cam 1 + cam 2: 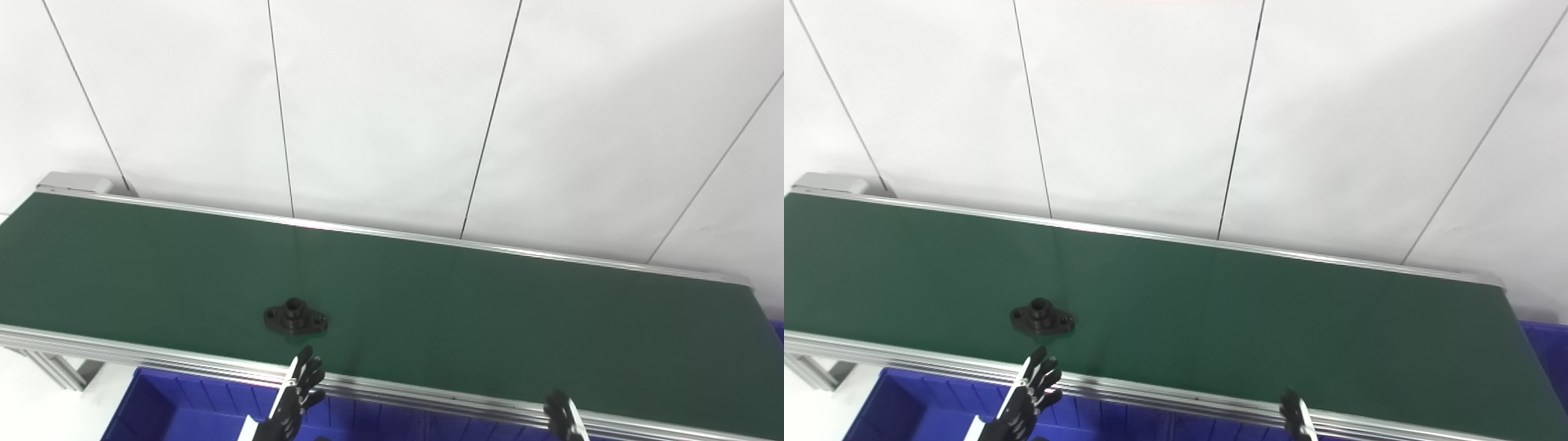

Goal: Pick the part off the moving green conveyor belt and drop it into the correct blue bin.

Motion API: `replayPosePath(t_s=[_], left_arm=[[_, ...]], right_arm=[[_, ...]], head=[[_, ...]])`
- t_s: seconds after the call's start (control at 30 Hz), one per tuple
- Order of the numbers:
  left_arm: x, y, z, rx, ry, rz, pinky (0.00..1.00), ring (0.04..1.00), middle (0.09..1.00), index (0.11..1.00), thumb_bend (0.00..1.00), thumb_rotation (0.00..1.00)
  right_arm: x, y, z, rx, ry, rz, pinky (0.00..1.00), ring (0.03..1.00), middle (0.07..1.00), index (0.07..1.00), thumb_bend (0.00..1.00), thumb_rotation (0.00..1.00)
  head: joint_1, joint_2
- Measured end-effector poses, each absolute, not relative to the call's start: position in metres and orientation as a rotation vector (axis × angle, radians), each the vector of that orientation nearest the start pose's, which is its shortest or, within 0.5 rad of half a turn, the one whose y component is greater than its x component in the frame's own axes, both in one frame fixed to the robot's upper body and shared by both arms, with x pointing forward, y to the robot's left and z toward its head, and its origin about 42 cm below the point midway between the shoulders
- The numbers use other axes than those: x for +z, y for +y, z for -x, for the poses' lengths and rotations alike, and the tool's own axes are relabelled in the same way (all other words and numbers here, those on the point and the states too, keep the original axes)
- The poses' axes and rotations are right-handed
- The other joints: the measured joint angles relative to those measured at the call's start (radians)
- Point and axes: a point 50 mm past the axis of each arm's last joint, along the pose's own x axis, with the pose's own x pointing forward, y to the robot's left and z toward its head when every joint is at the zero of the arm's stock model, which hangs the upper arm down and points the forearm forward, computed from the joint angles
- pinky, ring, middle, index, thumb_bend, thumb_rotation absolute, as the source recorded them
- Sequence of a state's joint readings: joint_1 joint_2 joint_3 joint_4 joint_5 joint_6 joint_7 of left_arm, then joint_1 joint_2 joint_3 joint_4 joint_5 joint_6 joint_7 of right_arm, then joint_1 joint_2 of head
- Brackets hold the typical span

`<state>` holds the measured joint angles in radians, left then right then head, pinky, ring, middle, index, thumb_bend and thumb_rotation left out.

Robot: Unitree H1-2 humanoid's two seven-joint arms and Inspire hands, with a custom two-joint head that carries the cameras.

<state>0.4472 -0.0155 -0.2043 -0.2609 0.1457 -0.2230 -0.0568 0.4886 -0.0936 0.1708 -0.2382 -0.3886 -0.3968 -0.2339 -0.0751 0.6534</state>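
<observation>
A black flanged part (295,316) with a raised round hub and two bolt holes lies flat on the green conveyor belt (490,318), near its front edge, left of centre. My left hand (297,392) is open with fingers spread, over the belt's front rail just below and slightly right of the part, not touching it. My right hand (565,415) shows only its fingertips at the bottom edge over the front rail, far right of the part; its state is not visible. A blue bin (184,407) sits below the belt's front rail at lower left.
The belt's aluminium front rail (429,398) runs across the bottom. A second blue bin's corner (1546,349) shows at the belt's right end. A white panelled wall (392,110) stands behind the belt. The conveyor's metal leg frame (55,367) is at lower left.
</observation>
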Motion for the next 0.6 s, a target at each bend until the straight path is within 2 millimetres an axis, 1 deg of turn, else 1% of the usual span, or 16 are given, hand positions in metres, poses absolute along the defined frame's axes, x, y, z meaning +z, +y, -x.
replayPosePath(t_s=[0.03, 0.07, 0.17, 0.23, 0.3, 0.37, 0.5, 0.6], left_arm=[[0.093, 0.172, -0.139, -0.146, -0.057, -0.07, 0.89, 0.944, 0.966, 1.0, 0.7, 0.85], [0.093, 0.174, -0.139, -0.144, -0.052, -0.072, 0.89, 0.944, 0.966, 1.0, 0.71, 0.85], [0.093, 0.175, -0.14, -0.146, -0.049, -0.073, 0.89, 0.945, 0.966, 1.0, 0.71, 0.86], [0.093, 0.175, -0.141, -0.147, -0.048, -0.068, 0.9, 0.954, 0.972, 1.0, 0.72, 0.86], [0.092, 0.176, -0.141, -0.152, -0.037, -0.056, 0.9, 0.956, 0.974, 1.0, 0.71, 0.86], [0.092, 0.176, -0.143, -0.159, -0.029, -0.057, 0.9, 0.957, 0.973, 1.0, 0.72, 0.87], [0.092, 0.177, -0.143, -0.17, -0.024, -0.054, 0.9, 0.952, 0.968, 1.0, 0.72, 0.88], [0.092, 0.176, -0.143, -0.172, -0.023, -0.054, 0.89, 0.942, 0.964, 1.0, 0.73, 0.9]], right_arm=[[0.097, -0.21, -0.121, -0.026, -0.212, 0.389, 0.92, 0.916, 0.913, 0.936, 0.75, 0.45], [0.103, -0.208, -0.125, -0.018, -0.219, 0.405, 0.92, 0.915, 0.912, 0.935, 0.76, 0.45], [0.117, -0.203, -0.139, -0.004, -0.214, 0.478, 0.87, 0.885, 0.892, 0.932, 0.81, 0.45], [0.127, -0.201, -0.149, 0.009, -0.215, 0.542, 0.75, 0.833, 0.858, 0.901, 0.85, 0.43], [0.137, -0.199, -0.16, 0.03, -0.208, 0.607, 0.71, 0.81, 0.841, 0.878, 0.87, 0.39], [0.142, -0.197, -0.17, 0.044, -0.193, 0.649, 0.66, 0.777, 0.823, 0.856, 0.9, 0.36], [0.147, -0.195, -0.19, 0.072, -0.163, 0.74, 0.63, 0.75, 0.804, 0.842, 0.9, 0.36], [0.151, -0.193, -0.207, 0.093, -0.17, 0.81, 0.62, 0.746, 0.801, 0.847, 0.89, 0.39]], head=[[-0.005, 0.003], [-0.005, 0.003], [-0.022, 0.009], [-0.028, 0.015], [-0.035, 0.017], [-0.041, 0.02], [-0.048, 0.032], [-0.049, 0.034]])
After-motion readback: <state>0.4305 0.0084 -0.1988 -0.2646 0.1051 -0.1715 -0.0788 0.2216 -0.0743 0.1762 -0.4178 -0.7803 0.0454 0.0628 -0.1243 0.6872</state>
